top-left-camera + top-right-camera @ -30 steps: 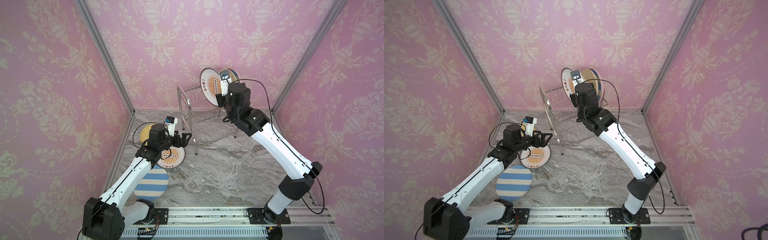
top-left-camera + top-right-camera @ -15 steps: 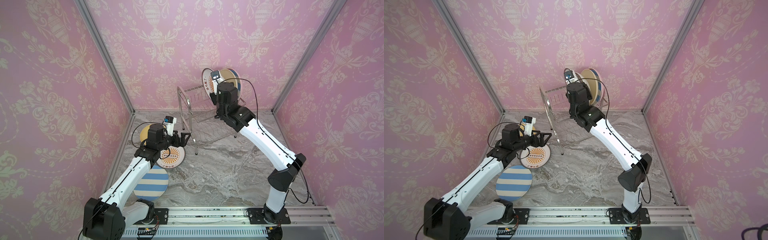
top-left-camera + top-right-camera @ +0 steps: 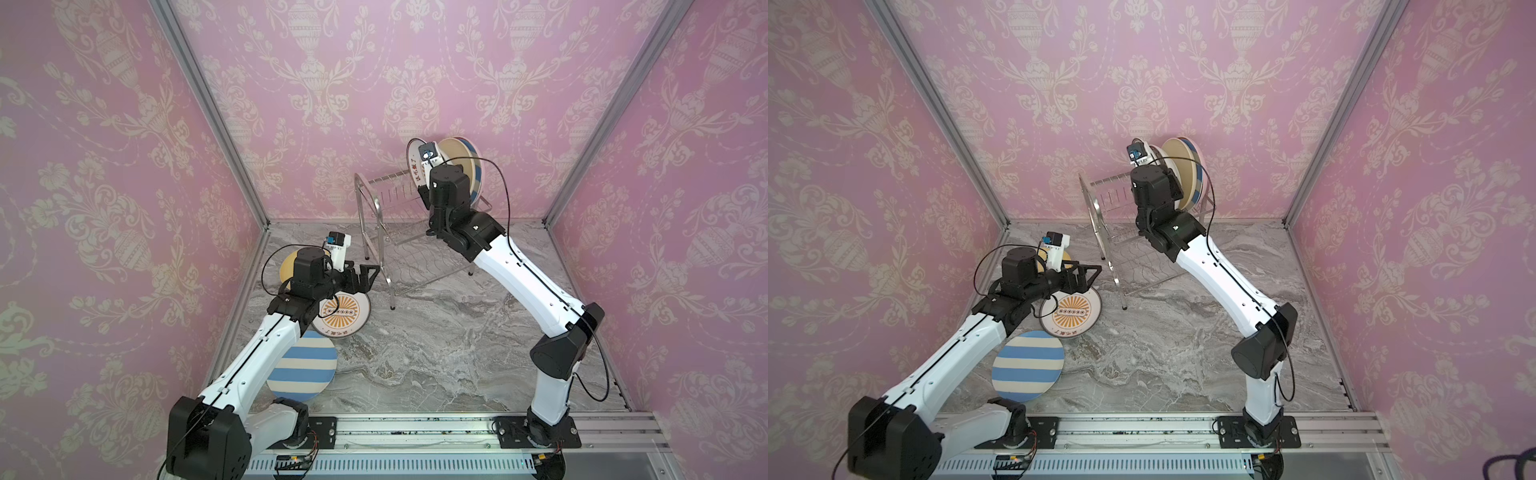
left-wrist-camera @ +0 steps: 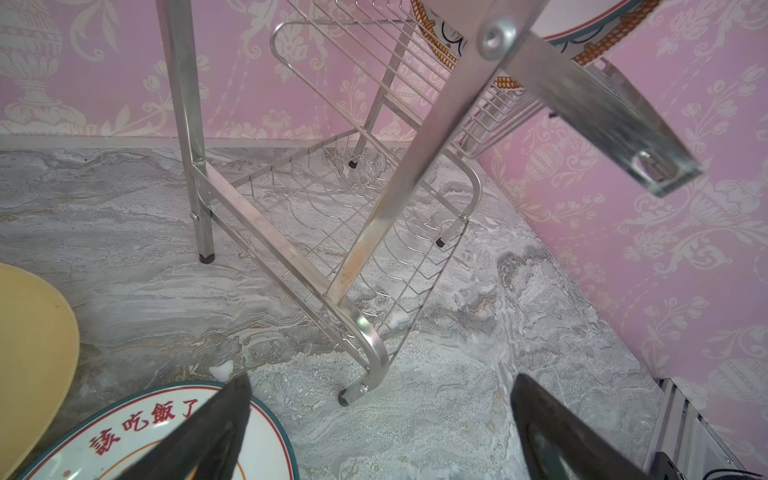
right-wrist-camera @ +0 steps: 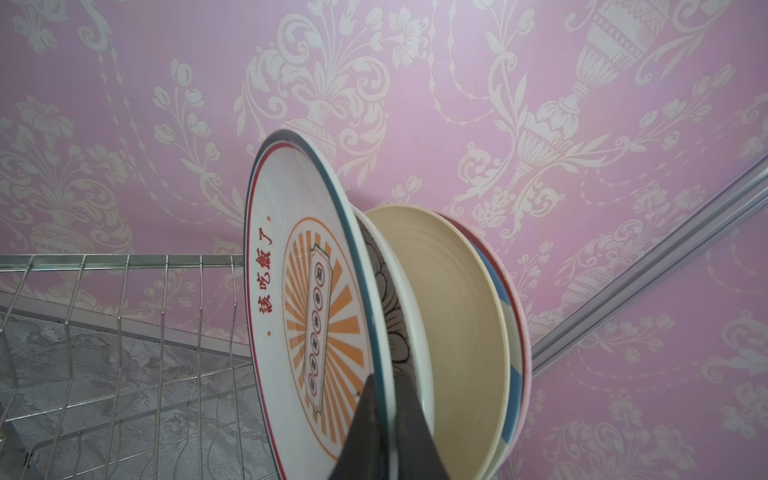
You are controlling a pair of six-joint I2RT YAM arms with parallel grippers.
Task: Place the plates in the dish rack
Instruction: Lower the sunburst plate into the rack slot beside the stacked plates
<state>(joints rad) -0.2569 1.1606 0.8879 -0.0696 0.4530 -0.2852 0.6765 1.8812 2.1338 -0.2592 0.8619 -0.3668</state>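
Five of 8 stand in dish rack top tier: sunburst plate, black-petal, beige, blue-striped, pink; R gripper pinched shut on sunburst plate's rim, not yet released; 3 left on table: yellow plate, 2nd sunburst, striped plate; L gripper wide open, empty, hovers by 2nd sunburst.

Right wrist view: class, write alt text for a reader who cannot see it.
The right hand pinches the rim of an orange sunburst plate standing on edge beside black-petal, beige, blue-striped and pink plates, at the wire dish rack, against pink wallpaper.
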